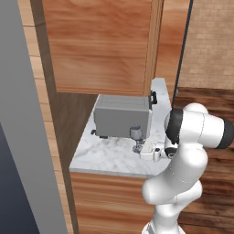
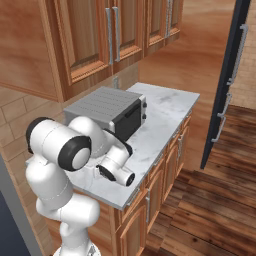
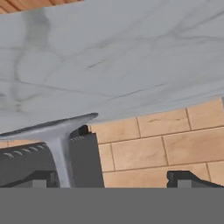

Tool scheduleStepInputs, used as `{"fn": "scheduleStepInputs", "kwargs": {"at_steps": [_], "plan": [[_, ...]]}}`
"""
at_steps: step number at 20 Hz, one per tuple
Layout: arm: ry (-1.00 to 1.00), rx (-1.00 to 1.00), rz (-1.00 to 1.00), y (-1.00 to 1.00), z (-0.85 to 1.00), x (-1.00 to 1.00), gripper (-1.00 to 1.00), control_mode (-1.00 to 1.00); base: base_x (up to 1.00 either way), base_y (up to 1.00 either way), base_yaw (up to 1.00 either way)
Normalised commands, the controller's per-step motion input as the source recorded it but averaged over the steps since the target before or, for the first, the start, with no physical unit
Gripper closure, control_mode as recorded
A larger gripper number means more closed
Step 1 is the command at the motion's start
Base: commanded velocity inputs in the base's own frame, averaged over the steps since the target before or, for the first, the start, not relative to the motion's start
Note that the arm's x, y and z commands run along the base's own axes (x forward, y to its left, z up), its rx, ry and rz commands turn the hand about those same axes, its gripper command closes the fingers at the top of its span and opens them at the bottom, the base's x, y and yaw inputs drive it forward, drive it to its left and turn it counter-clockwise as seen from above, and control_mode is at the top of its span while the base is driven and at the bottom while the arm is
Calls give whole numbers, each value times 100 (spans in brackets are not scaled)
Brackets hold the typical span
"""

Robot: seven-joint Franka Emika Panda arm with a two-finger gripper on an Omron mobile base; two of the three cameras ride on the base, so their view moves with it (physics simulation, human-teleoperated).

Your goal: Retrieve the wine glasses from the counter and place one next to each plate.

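the tool [image 3: 113, 178] gapes wide, empty, low over the surface [image 1: 109, 157]; a wine glass [image 1: 135, 134] stands just ahead; straddle its stem squarely, then close gently.

White-grey veined marble counter [image 1: 107, 157], bluish-grey translucent glass [image 1: 135, 133], grey toaster oven [image 1: 121, 116] with a dark front, brown wooden cabinets [image 2: 85, 40].

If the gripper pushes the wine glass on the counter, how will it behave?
The wine glass has a thin stem under a rounded bowl, so it probably tips easily. It looks translucent and thin, likely fragile and slippery. Its round foot may let it slide on the smooth counter.
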Motion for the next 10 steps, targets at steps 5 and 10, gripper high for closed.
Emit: {"fn": "scheduleStepInputs", "kwargs": {"at_steps": [5,10], "plan": [[1,0,0,0,0,11,-100,-100,0,0,0],[5,0,0,0,0,15,-100,-100,0,0,0]]}}
